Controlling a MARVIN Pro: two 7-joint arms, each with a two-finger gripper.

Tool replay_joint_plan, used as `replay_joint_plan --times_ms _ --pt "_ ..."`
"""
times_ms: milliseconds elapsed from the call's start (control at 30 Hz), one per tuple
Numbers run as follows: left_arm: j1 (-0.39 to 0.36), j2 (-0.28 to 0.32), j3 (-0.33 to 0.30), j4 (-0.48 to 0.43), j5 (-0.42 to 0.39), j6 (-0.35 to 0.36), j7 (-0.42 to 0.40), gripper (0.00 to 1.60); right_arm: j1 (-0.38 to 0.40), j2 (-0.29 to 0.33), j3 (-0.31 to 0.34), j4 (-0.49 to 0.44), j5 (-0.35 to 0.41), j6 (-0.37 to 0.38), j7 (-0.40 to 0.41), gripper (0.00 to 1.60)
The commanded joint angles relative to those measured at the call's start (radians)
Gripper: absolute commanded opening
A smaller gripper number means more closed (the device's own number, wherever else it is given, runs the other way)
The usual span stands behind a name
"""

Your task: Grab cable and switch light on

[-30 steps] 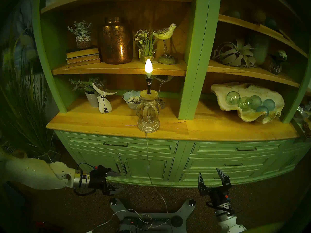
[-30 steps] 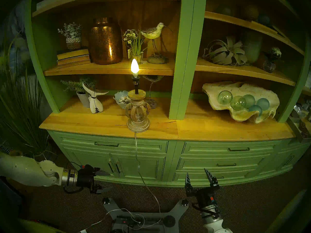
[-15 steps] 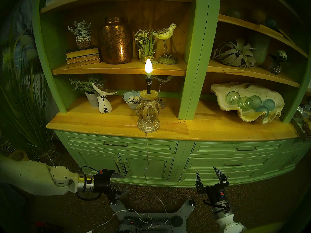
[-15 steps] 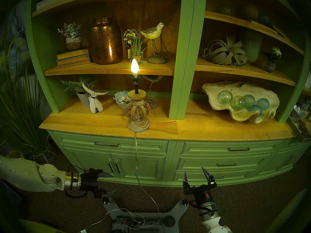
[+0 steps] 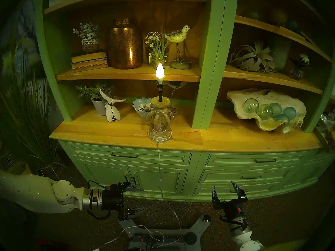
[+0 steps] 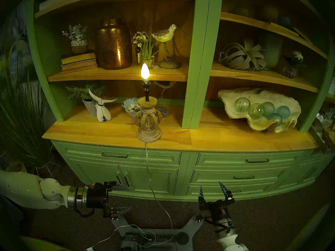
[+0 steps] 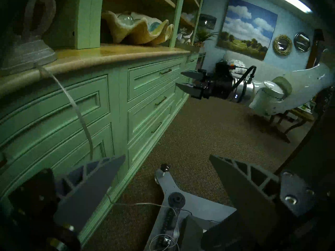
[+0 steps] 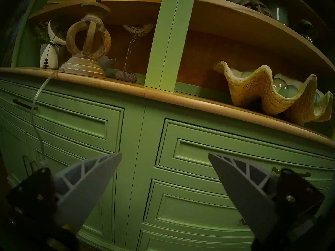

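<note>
Cable (image 5: pixel 159 165) hangs untouched from the lit lamp (image 5: pixel 159 107), both hands (image 5: pixel 142 198) (image 5: pixel 224 187) spread empty; no label readable.

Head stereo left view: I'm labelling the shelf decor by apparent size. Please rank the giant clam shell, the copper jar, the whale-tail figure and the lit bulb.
1. Giant clam shell, widest by far.
2. Copper jar, though it stands farther back.
3. Whale-tail figure.
4. Lit bulb, the smallest despite sitting nearest.
</note>
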Motion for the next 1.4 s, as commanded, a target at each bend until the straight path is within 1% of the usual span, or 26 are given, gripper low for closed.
replay_joint_plan --times_ms 0,33,67,100,133,167,200,233,267,333,367,467,500,567,600,767,800,933,967,1000,1033,1100,1167,1233,1267,1367 --pt "0.002 -0.008 -0.016 0.009 -0.02 -0.075 -0.02 1.6 0.008 0.003 0.006 -0.023 -0.01 -0.015 -0.005 1.6" --pt "0.002 -0.009 -0.016 0.01 -0.021 -0.077 -0.021 1.6 0.008 0.002 0.006 -0.023 -0.01 -0.015 -0.004 1.6" --pt "-0.02 0.003 -0.003 0.004 0.038 -0.017 -0.075 1.6 0.008 0.001 0.007 -0.023 -0.011 -0.015 -0.004 1.6" --pt "-0.01 0.016 -0.001 -0.01 0.045 -0.026 -0.037 1.6 0.008 0.001 0.007 -0.023 -0.012 -0.015 -0.004 1.6" --pt "0.015 0.022 -0.009 -0.02 0.021 -0.059 0.064 1.6 0.008 0.001 0.007 -0.023 -0.012 -0.015 -0.004 1.6" --pt "0.031 0.019 -0.028 -0.01 -0.01 -0.07 0.077 1.6 0.008 0.001 0.007 -0.022 -0.011 -0.015 -0.003 1.6" --pt "0.038 0.011 -0.046 0.014 -0.073 -0.08 0.08 1.6 0.009 0.0 0.007 -0.021 -0.011 -0.013 -0.003 1.6" --pt "0.024 0.006 -0.062 0.037 -0.122 -0.068 0.072 1.6 0.01 -0.001 0.007 -0.018 -0.01 -0.01 -0.003 1.6" --pt "0.024 0.006 -0.062 0.037 -0.122 -0.068 0.072 1.6 0.01 -0.001 0.007 -0.018 -0.01 -0.01 -0.003 1.6" --pt "0.032 -0.012 -0.071 0.062 -0.136 -0.052 0.135 1.6 0.011 -0.002 0.007 -0.015 -0.011 -0.009 -0.002 1.6" --pt "0.032 -0.012 -0.071 0.062 -0.136 -0.052 0.135 1.6 0.011 -0.002 0.007 -0.015 -0.011 -0.009 -0.002 1.6" --pt "0.063 -0.045 -0.065 0.094 -0.186 -0.034 0.189 1.6 0.012 -0.003 0.007 -0.012 -0.011 -0.008 -0.002 1.6" --pt "0.091 -0.079 -0.054 0.116 -0.202 -0.029 0.255 1.6 0.013 -0.003 0.007 -0.009 -0.011 -0.007 -0.002 1.6" --pt "0.112 -0.1 -0.046 0.128 -0.225 -0.022 0.3 1.6 0.013 -0.003 0.007 -0.007 -0.011 -0.007 -0.002 1.6" --pt "0.119 -0.111 -0.046 0.138 -0.235 -0.018 0.301 1.6 0.014 -0.004 0.007 -0.006 -0.012 -0.007 -0.002 1.6" --pt "0.165 -0.175 -0.036 0.154 -0.265 0.004 0.402 1.6 0.015 -0.004 0.007 -0.002 -0.012 -0.006 -0.002 1.6" --pt "0.175 -0.199 -0.032 0.158 -0.269 0.009 0.452 1.6 0.016 -0.005 0.007 -0.001 -0.012 -0.007 -0.002 1.6" --pt "0.2 -0.234 -0.045 0.163 -0.295 0.025 0.509 1.6 0.017 -0.005 0.007 0.001 -0.013 -0.007 -0.002 1.6" --pt "0.2 -0.234 -0.045 0.163 -0.295 0.025 0.509 1.6 0.017 -0.005 0.007 0.001 -0.013 -0.007 -0.002 1.6" --pt "0.202 -0.26 -0.045 0.172 -0.297 0.027 0.545 1.6 0.018 -0.005 0.007 0.001 -0.013 -0.008 -0.002 1.6" --pt "0.203 -0.256 -0.051 0.171 -0.301 0.03 0.543 1.6 0.018 -0.005 0.007 0.001 -0.013 -0.008 -0.002 1.6" --pt "0.206 -0.291 -0.064 0.183 -0.304 0.031 0.616 1.6 0.019 -0.006 0.007 0.001 -0.013 -0.009 -0.002 1.6" --pt "0.201 -0.299 -0.076 0.185 -0.304 0.03 0.64 1.6 0.02 -0.006 0.007 0.002 -0.013 -0.009 -0.002 1.6" --pt "0.199 -0.314 -0.084 0.189 -0.293 0.028 0.694 1.6 0.02 -0.006 0.007 0.002 -0.014 -0.009 -0.002 1.6" --pt "0.197 -0.319 -0.088 0.193 -0.29 0.028 0.689 1.6 0.02 -0.006 0.007 0.002 -0.014 -0.009 -0.002 1.6" --pt "0.198 -0.342 -0.093 0.193 -0.272 0.025 0.774 1.6 0.021 -0.007 0.007 0.002 -0.014 -0.01 -0.002 1.6"
